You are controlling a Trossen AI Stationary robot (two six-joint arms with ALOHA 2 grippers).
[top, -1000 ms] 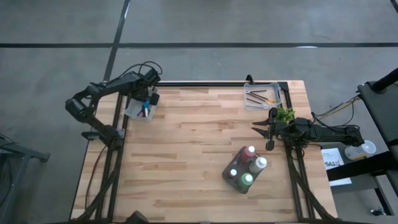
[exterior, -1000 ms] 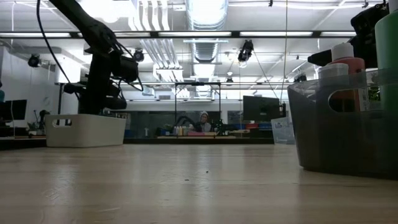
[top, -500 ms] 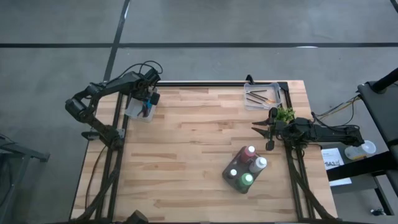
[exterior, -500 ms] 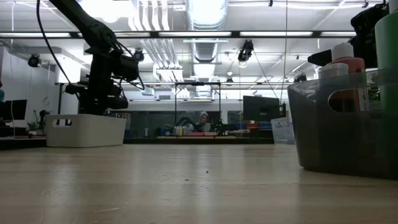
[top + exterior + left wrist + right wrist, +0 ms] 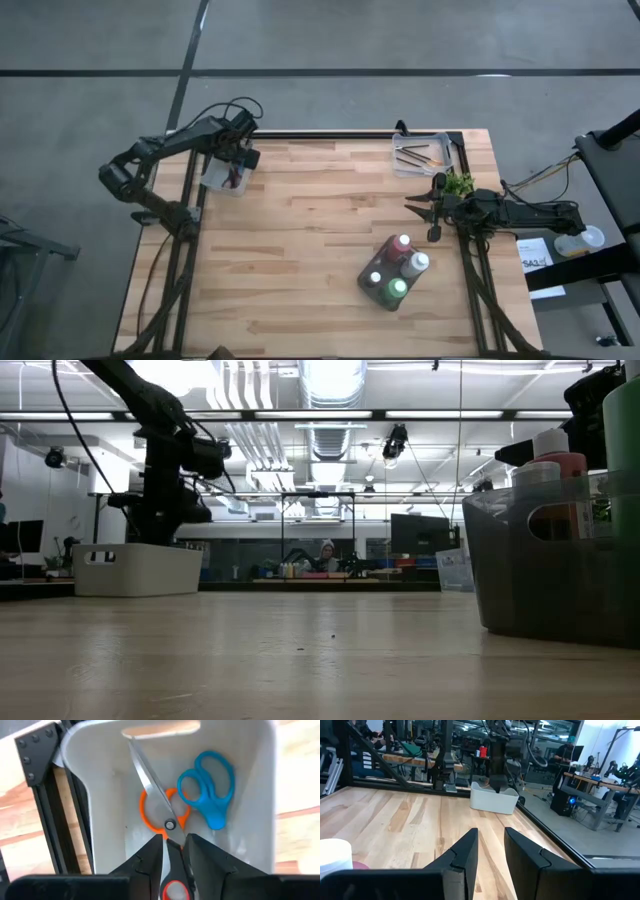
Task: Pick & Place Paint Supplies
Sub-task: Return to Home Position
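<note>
Several paint bottles (image 5: 393, 270) with pale caps stand in a dark caddy (image 5: 560, 570) on the table's near right. Thin dark paintbrushes (image 5: 418, 155) lie in a clear tray at the far right. My left gripper (image 5: 174, 851) points down into a white bin (image 5: 100, 795) at the far left, open. Its fingers stand on either side of the red-handled scissors (image 5: 170, 825) lying in the bin; I cannot tell whether they touch. My right gripper (image 5: 491, 851) waits open and level at the right edge (image 5: 412, 206), holding nothing.
Orange-handled scissors (image 5: 150, 815) and blue-handled scissors (image 5: 210, 790) also lie in the white bin (image 5: 215, 180). A small green plant (image 5: 458, 183) stands by my right arm. Bare wood (image 5: 300, 240) spreads between the bin and the caddy. People and benches show beyond the table.
My left gripper has risen a little above the white bin and tipped slightly; the arm's elbow has swung a bit toward the table's left.
</note>
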